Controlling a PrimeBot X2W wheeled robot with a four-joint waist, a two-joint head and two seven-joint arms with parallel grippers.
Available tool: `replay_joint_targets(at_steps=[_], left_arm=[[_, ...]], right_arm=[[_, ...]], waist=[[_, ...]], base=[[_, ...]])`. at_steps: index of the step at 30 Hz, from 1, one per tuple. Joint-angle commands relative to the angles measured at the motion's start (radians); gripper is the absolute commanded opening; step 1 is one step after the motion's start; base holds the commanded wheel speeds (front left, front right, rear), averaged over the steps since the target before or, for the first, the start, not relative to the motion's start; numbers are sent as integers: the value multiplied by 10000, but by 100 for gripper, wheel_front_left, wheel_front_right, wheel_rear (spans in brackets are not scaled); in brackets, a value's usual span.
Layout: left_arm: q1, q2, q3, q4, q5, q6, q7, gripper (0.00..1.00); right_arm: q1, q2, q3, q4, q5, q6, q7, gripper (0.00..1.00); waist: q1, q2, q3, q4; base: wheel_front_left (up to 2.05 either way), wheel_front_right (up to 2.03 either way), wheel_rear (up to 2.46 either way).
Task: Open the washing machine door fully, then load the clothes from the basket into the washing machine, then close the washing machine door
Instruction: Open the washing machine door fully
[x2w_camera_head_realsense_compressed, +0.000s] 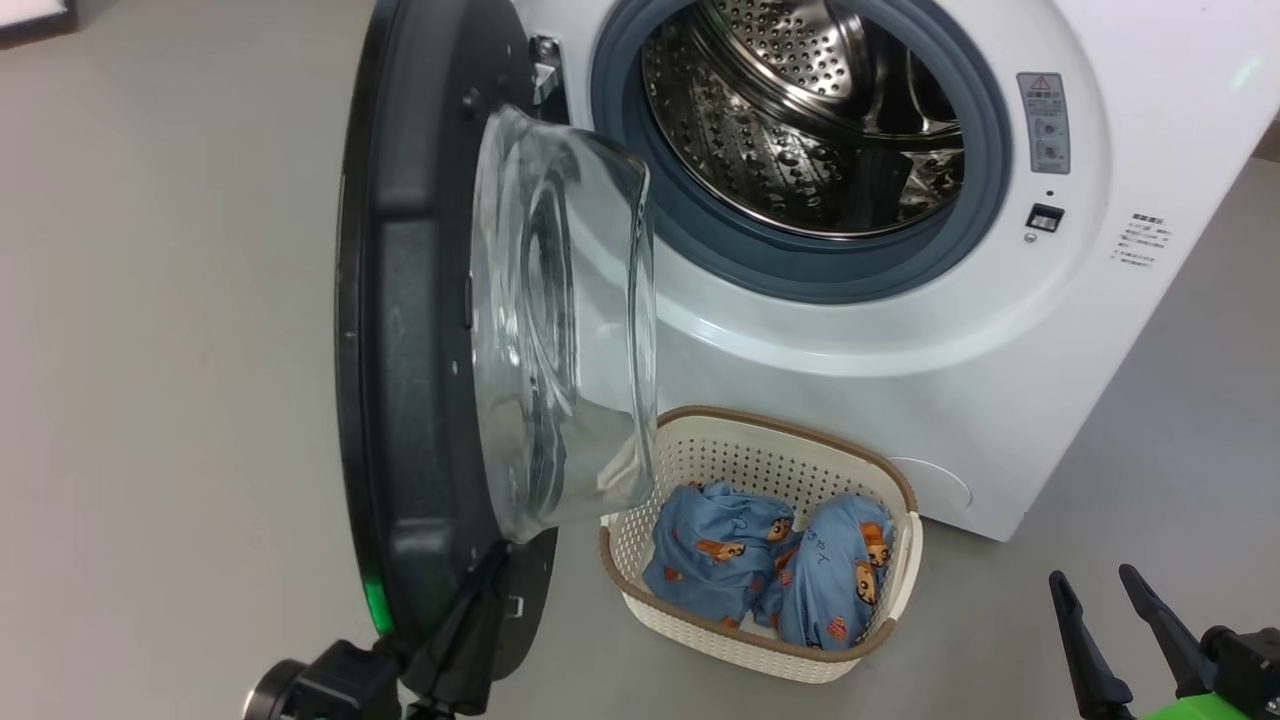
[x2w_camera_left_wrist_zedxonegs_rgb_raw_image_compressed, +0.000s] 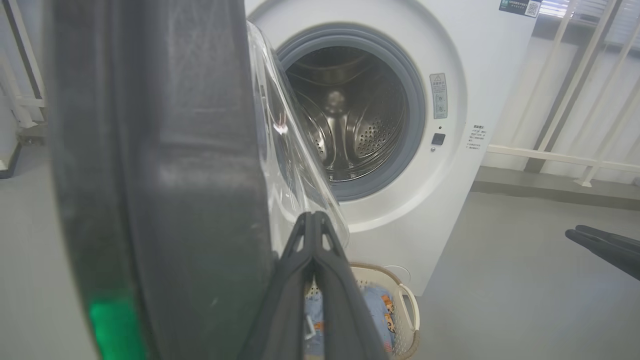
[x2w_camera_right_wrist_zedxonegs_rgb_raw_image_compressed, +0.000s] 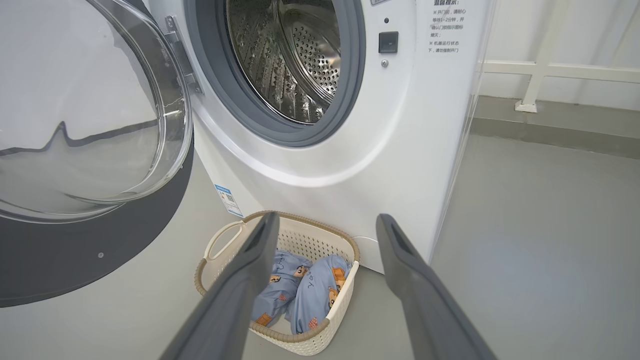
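One washer (x2w_camera_head_realsense_compressed: 1000, 400) is seen on a grey floor (x2w_camera_head_realsense_compressed: 150, 400), and its one door (x2w_camera_head_realsense_compressed: 420, 300) is swung wide to the left, so that the head view takes it almost edge-on with the clear glass bulge (x2w_camera_head_realsense_compressed: 560, 330) turned toward the opening. One grey gasket (x2w_camera_head_realsense_compressed: 800, 270) and one perforated steel drum (x2w_camera_head_realsense_compressed: 800, 110) are exposed.

One basket (x2w_camera_head_realsense_compressed: 740, 460) is set on the floor just in front of the washer, below the opening and just beside the door's lower edge. Two clothes (x2w_camera_head_realsense_compressed: 720, 550) are bunched in it side by side, both light blue with orange-brown bears.

Two grippers are seen, each with two dark fingers. The left gripper (x2w_camera_head_realsense_compressed: 490, 575) is clenched, its fingers pressed together with nothing between them, and is held close against the door's lower inner edge; whether it touches the door cannot be told. The right gripper (x2w_camera_head_realsense_compressed: 1093, 580) is spread wide and empty, held low, well apart from the washer and to the right of the basket; in its wrist view the basket is framed between its two fingers (x2w_camera_right_wrist_zedxonegs_rgb_raw_image_compressed: 250, 260).

One blue label (x2w_camera_right_wrist_zedxonegs_rgb_raw_image_compressed: 227, 197) is stuck low on the washer's front, and one grey warning sticker (x2w_camera_head_realsense_compressed: 1043, 122) beside the opening.
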Motion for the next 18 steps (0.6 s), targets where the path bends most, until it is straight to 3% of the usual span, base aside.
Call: replay_joint_targets(at_steps=[1,18], left_arm=[[-212,216,582,-303,-10,196,19,0],[-312,762,1942,-232,-320,1051,88,0]], right_arm=[[-250,-173,158,-249,-170,16,-122,100],[-416,-155,318,-233,-224,16,-122,100]], waist=[[0,0,33,118],[0,0,212,303]], base=[[0,0,0],[0,0,0]])
